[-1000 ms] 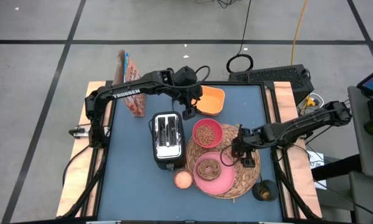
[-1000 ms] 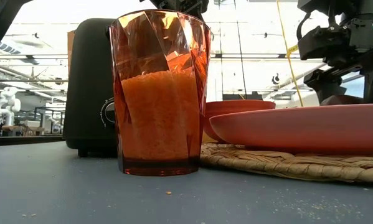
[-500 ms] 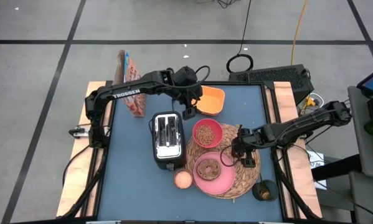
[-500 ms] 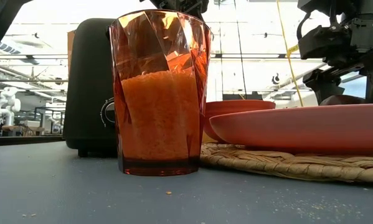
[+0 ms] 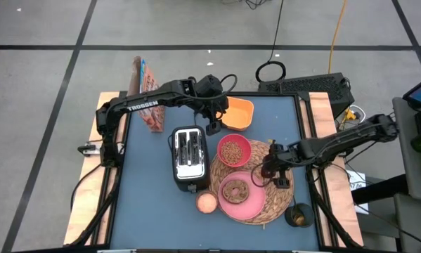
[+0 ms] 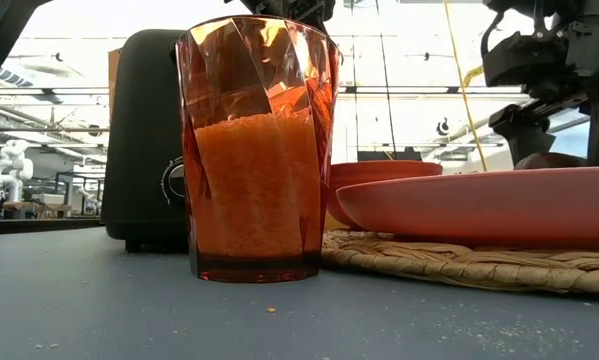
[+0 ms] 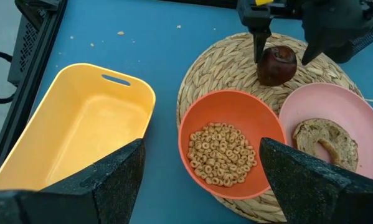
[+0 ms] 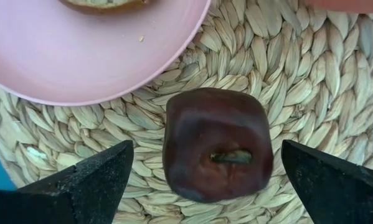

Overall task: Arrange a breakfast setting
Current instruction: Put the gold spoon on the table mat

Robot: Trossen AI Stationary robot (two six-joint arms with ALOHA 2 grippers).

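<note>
A round woven straw placemat lies at the table's right. On it sit a flat pink plate holding a brown ring-shaped bread, a smaller pink bowl of cereal rings, and a small dark-red fruit resting stem-up on the weave. My right gripper is open and points down over the fruit, one finger on either side with gaps showing. My left gripper hovers open beyond the toaster, beside the bowl, holding nothing.
A black toaster stands left of the placemat, with an orange glass of juice at its near side. A yellow container sits at the far edge, a box at the far left, and a dark cup at the near right.
</note>
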